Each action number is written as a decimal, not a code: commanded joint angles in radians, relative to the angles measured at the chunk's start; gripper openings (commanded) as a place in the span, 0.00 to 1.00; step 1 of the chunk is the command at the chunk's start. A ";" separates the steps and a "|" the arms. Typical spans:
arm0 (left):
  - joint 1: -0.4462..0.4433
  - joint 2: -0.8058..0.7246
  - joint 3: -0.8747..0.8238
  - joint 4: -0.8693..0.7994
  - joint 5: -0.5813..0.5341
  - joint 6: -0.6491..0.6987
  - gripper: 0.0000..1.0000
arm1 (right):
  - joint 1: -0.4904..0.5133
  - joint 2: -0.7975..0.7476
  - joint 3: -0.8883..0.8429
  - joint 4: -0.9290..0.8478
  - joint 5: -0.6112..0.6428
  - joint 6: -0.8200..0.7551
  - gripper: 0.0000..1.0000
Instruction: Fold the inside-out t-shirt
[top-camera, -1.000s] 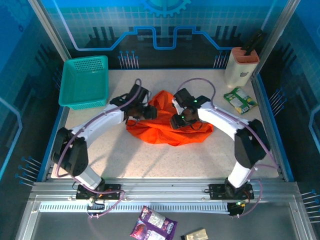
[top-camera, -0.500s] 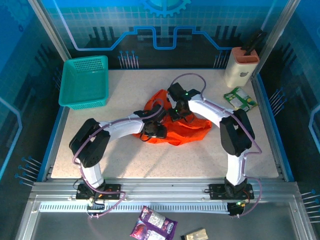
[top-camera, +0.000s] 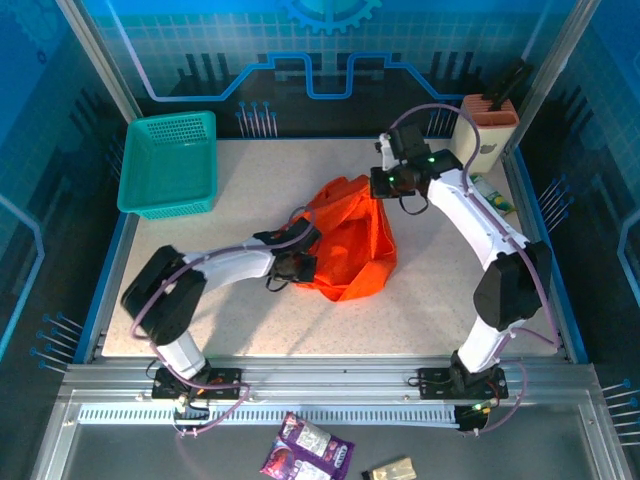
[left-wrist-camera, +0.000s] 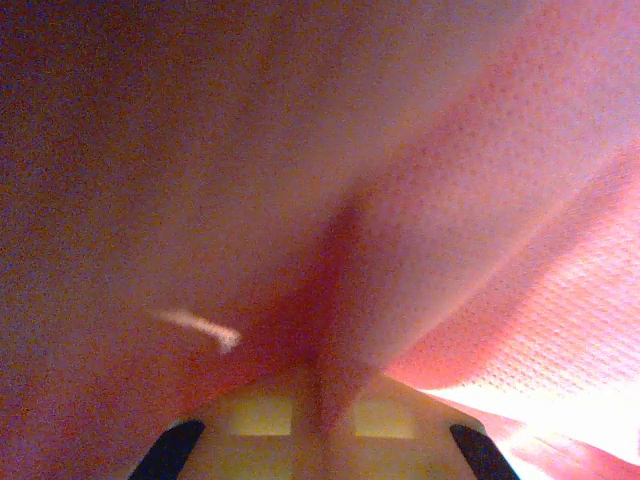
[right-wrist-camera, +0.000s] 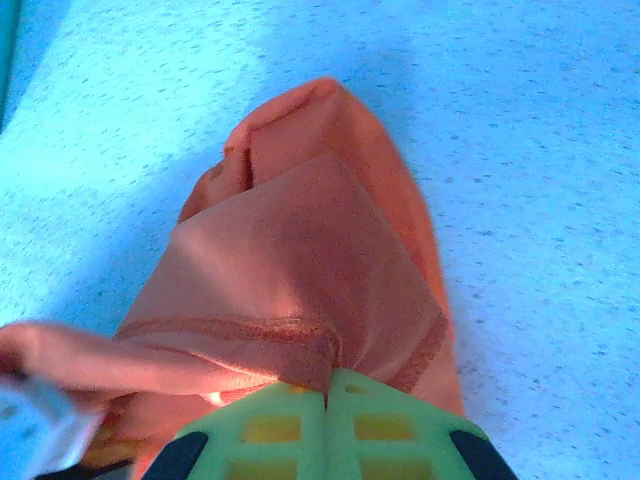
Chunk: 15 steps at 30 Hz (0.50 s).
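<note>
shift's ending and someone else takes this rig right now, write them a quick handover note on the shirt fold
Left gripper: shut on the near-left edge of the orange t-shirt.
Right gripper: shut on a hemmed edge, held up at the far right.
Shirt: bunched in the middle of the table, drawn between the two grips.
Done: both grips made.
Left: spread it flat, then every fold.
</note>
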 joint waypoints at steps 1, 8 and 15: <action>0.013 -0.138 -0.063 -0.037 0.027 0.063 0.00 | -0.053 0.017 0.016 -0.036 -0.028 0.020 0.00; 0.124 -0.319 -0.171 -0.153 0.086 0.052 0.00 | -0.079 0.151 0.003 -0.028 0.009 0.005 0.00; 0.139 -0.345 -0.028 -0.188 0.117 0.055 0.24 | -0.055 0.075 -0.089 -0.007 -0.018 0.044 0.33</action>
